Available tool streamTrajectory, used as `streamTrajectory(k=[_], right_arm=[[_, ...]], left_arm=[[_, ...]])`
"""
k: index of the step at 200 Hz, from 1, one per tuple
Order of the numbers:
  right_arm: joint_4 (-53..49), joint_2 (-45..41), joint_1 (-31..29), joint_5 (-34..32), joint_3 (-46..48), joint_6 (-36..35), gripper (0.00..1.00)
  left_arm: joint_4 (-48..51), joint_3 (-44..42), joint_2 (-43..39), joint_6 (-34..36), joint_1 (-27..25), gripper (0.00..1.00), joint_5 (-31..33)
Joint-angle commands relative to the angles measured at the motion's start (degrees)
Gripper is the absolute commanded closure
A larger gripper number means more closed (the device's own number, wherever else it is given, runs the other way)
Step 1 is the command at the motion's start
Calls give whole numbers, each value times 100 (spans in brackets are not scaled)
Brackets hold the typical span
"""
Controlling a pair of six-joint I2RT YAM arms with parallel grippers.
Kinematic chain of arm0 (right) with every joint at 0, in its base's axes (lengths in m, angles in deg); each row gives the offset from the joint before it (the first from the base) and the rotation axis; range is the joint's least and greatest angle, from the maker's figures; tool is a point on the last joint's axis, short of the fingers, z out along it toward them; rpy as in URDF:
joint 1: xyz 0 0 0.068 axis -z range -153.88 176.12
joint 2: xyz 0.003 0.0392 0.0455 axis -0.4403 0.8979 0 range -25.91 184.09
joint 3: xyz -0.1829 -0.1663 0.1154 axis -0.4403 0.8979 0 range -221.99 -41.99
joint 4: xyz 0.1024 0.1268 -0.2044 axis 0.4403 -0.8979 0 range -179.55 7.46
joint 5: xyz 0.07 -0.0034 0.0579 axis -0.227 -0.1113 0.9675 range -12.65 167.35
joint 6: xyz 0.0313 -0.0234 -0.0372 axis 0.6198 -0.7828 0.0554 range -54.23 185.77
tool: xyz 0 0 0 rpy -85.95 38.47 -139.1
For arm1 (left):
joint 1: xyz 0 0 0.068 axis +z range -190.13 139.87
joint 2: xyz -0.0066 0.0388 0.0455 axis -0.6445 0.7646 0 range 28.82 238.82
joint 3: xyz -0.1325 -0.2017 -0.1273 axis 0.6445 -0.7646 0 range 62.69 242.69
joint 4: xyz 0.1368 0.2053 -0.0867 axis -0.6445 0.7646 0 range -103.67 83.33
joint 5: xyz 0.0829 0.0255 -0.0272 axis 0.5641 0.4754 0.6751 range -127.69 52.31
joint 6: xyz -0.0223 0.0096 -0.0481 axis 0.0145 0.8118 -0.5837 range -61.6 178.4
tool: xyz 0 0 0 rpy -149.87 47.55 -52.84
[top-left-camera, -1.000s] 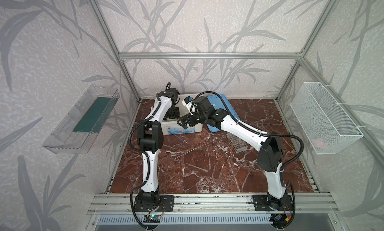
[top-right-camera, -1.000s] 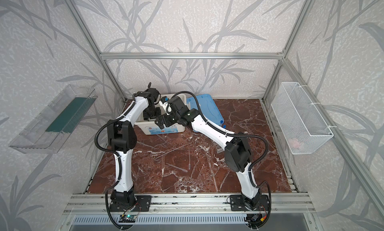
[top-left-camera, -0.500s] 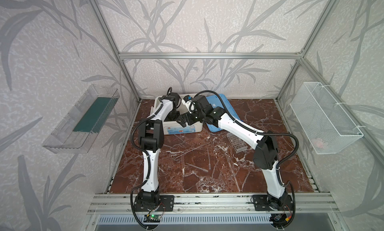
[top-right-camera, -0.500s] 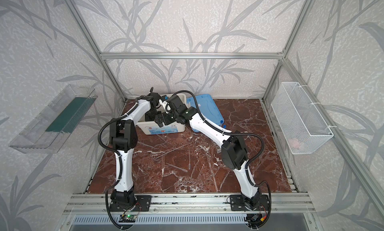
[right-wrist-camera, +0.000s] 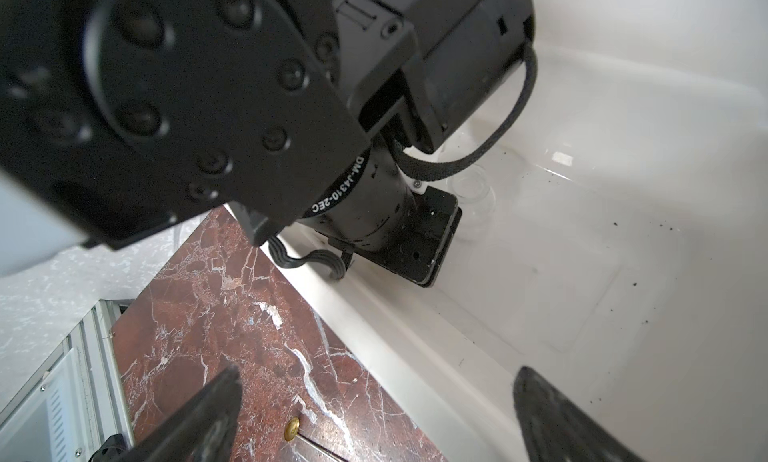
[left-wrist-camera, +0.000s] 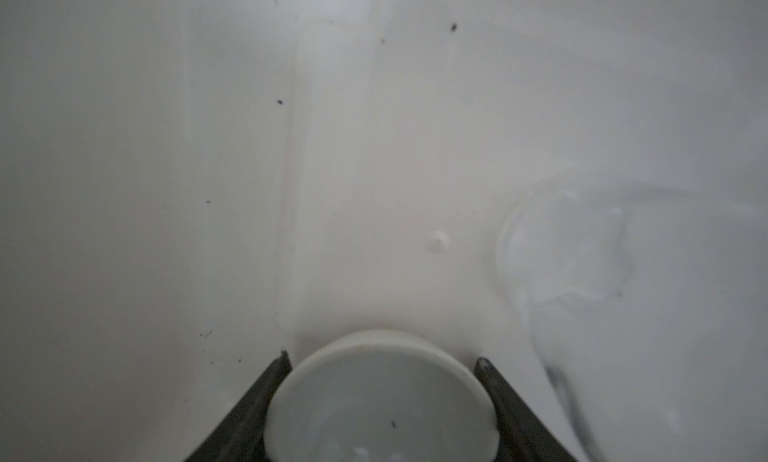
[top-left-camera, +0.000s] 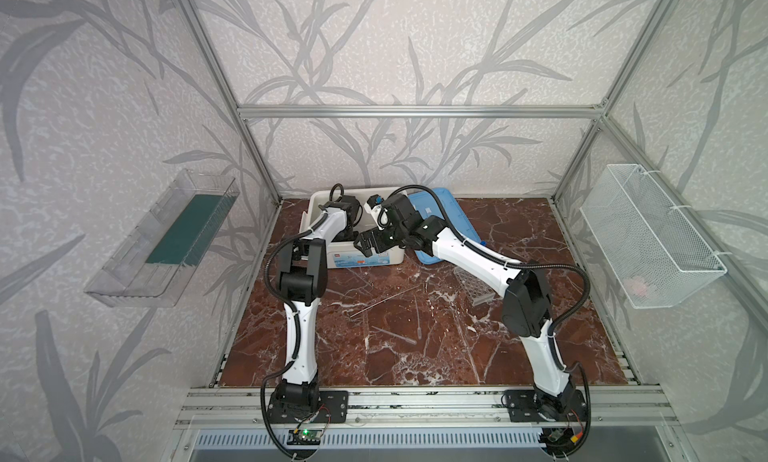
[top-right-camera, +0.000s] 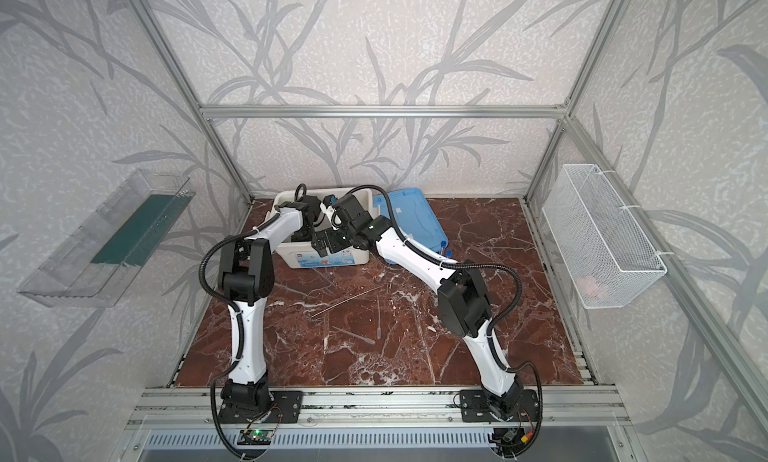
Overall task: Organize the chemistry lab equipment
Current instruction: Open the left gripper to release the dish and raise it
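The left claw (left-wrist-camera: 383,357) was down inside the white tub (top-left-camera: 365,259), its dark fingers (left-wrist-camera: 276,377) pressed against opposite sides of the small round white dish (left-wrist-camera: 382,401), a shallow matte piece with a raised rim and a pale greyish hollow marked by one dark speck; whether the dish rested on the tub floor could not be told. Near it, apart from it, the small clear glass jar (left-wrist-camera: 565,248) stood on the tub floor, almost colourless, only its round outline and a few glints showing. The right claw (right-wrist-camera: 378,374) stood wide and held nothing, straddling the tub's front rim from above. In both top views the tub sat at about 11 o'clock on the marble tabletop (top-left-camera: 415,364), the blue lid (top-left-camera: 436,214) just beside it at 12 o'clock. The clear grid-holed rack (top-left-camera: 471,283) lay toward 3 o'clock, partly behind the right arm (top-left-camera: 473,256); a thin rod (top-left-camera: 384,301), a dropper (top-left-camera: 417,318) and a second dropper (top-left-camera: 395,334) lay near the centre, and a blue-capped test tube (top-right-camera: 444,244) lay beside the lid
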Motion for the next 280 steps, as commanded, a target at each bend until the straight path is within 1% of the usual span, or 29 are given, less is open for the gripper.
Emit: streamTrajectory(k=[1,31,47,70,90,100,120,135,171,202,225,238,252,274,280], right_arm=[[-56,43,25,-39,-176,47,0],[-76,-25,34,-62,-113,6,0],[-85,-76,59,-65,-72,-1,0],[-87,-189,78,-71,7,-12,0],[-87,-302,86,-90,53,-42,0],[-100,-355,86,-108,65,-62,0],[-136,-435,95,-118,71,-82,1],[-157,-512,104,-109,103,-93,1],[-157,-723,130,-152,250,-110,0],[-153,-959,165,-166,363,-109,1],[-148,-1294,174,-227,543,-165,1],[-92,-1585,190,-250,718,-265,1],[49,-1975,226,-145,1035,-373,1],[239,-2606,335,120,1657,-478,1],[260,-2912,354,159,1838,-522,1]], left_arm=[[-3,-102,-171,-43,40,45,23],[-186,-336,-298,-77,41,44,50],[-160,-315,-374,-79,39,43,59],[-137,-275,-539,-116,32,33,52],[-72,-195,-690,-131,32,32,81],[-23,-137,-753,-132,32,30,89],[62,-76,-869,-129,29,19,130],[74,-105,-990,-149,23,13,179],[88,-110,-1365,-127,23,12,155],[285,98,-1545,-105,23,12,133],[417,225,-1819,-57,15,11,107],[451,300,-2105,53,4,6,60],[426,321,-2450,309,-12,1,-121],[255,187,-3066,720,-42,1,-501],[186,110,-3222,860,-55,1,-642]])
